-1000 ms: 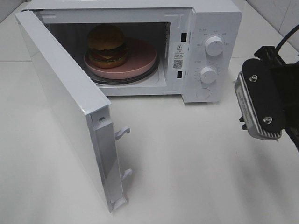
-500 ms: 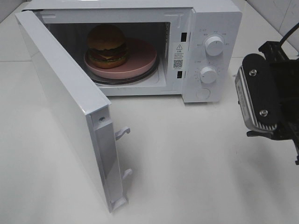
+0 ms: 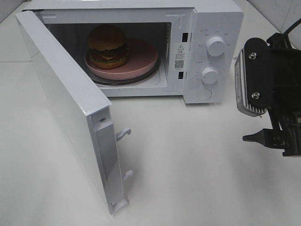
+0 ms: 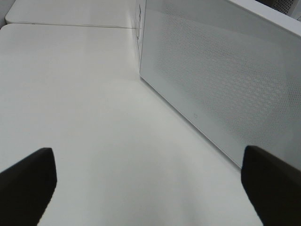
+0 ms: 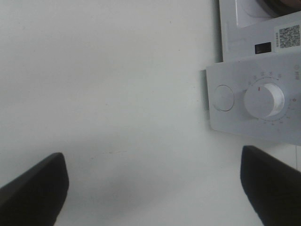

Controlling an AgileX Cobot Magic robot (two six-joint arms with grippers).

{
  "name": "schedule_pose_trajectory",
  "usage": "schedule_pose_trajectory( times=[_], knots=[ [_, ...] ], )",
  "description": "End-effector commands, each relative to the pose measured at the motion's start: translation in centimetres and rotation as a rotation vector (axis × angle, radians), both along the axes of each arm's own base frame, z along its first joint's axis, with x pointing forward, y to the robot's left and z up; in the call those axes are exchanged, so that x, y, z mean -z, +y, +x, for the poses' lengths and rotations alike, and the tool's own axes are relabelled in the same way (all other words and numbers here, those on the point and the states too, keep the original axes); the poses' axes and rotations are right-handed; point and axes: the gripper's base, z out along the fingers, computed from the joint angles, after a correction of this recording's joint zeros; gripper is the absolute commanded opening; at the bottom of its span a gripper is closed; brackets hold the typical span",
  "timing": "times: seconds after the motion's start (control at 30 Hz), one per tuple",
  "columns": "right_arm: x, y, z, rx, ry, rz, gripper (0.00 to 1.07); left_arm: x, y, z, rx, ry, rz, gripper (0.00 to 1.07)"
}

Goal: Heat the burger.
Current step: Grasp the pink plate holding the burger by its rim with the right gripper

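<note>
**Burger [image 3: 108, 45] inside the open microwave, both grippers spread and holding nothing**

Closest in: right gripper [image 5: 153, 197], fingers [image 5: 33, 190] set wide apart, nothing between them, only bare white table [image 3: 188, 165] beneath. Hanging above the table just beside the microwave [image 3: 221, 19], clear of its control panel, touching nothing.

Left gripper [image 4: 150, 188] likewise spread wide and empty over the table. Out of sight in the high view.

Ahead of the left gripper and off to one side, apart from it: outer face of the microwave door [image 4: 221, 70], white with a fine dotted mesh. Swung fully open and standing upright on its hinge.

Just beyond the right gripper's fingers: round button [image 5: 223, 97] low on the panel, then lower knob [image 5: 264, 100] next to it. Farther up the same panel, upper knob [image 3: 215, 45].

Farthest from the right gripper, past the whole control panel and well apart from it: open cavity, with dark turntable [image 3: 155, 70], pink plate [image 3: 143, 59] lying flat on that, and the burger upright on the plate. Set off-centre, on the plate's half away from the right gripper.
</note>
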Motion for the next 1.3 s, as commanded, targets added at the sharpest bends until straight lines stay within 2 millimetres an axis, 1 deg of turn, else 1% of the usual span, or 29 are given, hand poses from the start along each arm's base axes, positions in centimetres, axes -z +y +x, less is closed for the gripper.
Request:
schedule_pose_trajectory(
  times=[0.03,0.47,0.63,0.67,0.7,0.77,0.8,0.83,0.87,0.9,0.93,1.0,1.03,1.1,1.13,1.17,1.23,1.27,1.3],
  knots=[
    [-0.5,0.0,0.2,-0.011,-0.048,-0.008,0.90,0.0,0.0,0.0,-0.002,-0.010,-0.006,1.00],
    [-0.8,-0.1,0.7,-0.042,-0.116,-0.051,0.85,0.0,0.0,0.0,-0.002,-0.010,-0.006,1.00],
    [-0.9,0.4,1.7,-0.029,-0.109,-0.044,0.84,0.0,0.0,0.0,-0.002,-0.010,-0.006,1.00],
    [-0.8,0.7,2.3,-0.023,-0.101,-0.043,0.84,0.0,0.0,0.0,-0.002,-0.010,-0.006,1.00],
    [-0.8,0.7,2.3,-0.023,-0.101,-0.043,0.84,0.0,0.0,0.0,-0.002,-0.010,-0.006,1.00],
    [-0.7,1.1,3.1,-0.015,-0.093,-0.040,0.84,0.0,0.0,0.0,-0.002,-0.010,-0.006,1.00],
    [-0.7,1.1,3.1,-0.015,-0.093,-0.040,0.84,0.0,0.0,0.0,-0.002,-0.010,-0.006,1.00],
    [-0.7,1.4,3.4,-0.019,-0.094,-0.039,0.84,0.0,0.0,0.0,-0.002,-0.010,-0.006,1.00],
    [-0.5,2.1,3.8,-0.044,-0.095,-0.062,0.83,0.0,0.0,0.0,-0.002,-0.010,-0.006,1.00],
    [-0.5,2.1,3.8,-0.044,-0.095,-0.062,0.83,0.0,0.0,0.0,-0.002,-0.010,-0.006,1.00],
    [-0.3,2.9,4.2,-0.066,-0.100,-0.081,0.83,0.0,0.0,0.0,-0.002,-0.010,-0.006,1.00],
    [-0.1,3.3,4.4,-0.071,-0.098,-0.088,0.83,0.0,0.0,0.0,-0.002,-0.010,-0.006,1.00],
    [0.1,4.2,5.0,-0.079,-0.098,-0.090,0.83,0.0,0.0,0.0,-0.002,-0.010,-0.006,1.00],
    [0.2,4.5,5.3,-0.082,-0.099,-0.091,0.83,0.0,0.0,0.0,-0.002,-0.010,-0.006,1.00],
    [0.4,5.3,5.8,-0.097,-0.099,-0.099,0.83,0.0,0.0,0.0,-0.002,-0.010,-0.006,1.00],
    [0.4,5.3,5.8,-0.097,-0.099,-0.099,0.83,0.0,0.0,0.0,-0.002,-0.010,-0.006,1.00],
    [0.6,6.5,6.5,-0.119,-0.097,-0.100,0.82,0.0,0.0,0.0,-0.002,-0.010,-0.006,1.00],
    [0.6,6.5,6.5,-0.119,-0.097,-0.100,0.82,0.0,0.0,0.0,-0.002,-0.010,-0.006,1.00],
    [0.8,7.5,7.0,-0.137,-0.093,-0.103,0.82,0.0,0.0,0.0,-0.002,-0.010,-0.006,1.00]
  ],
)
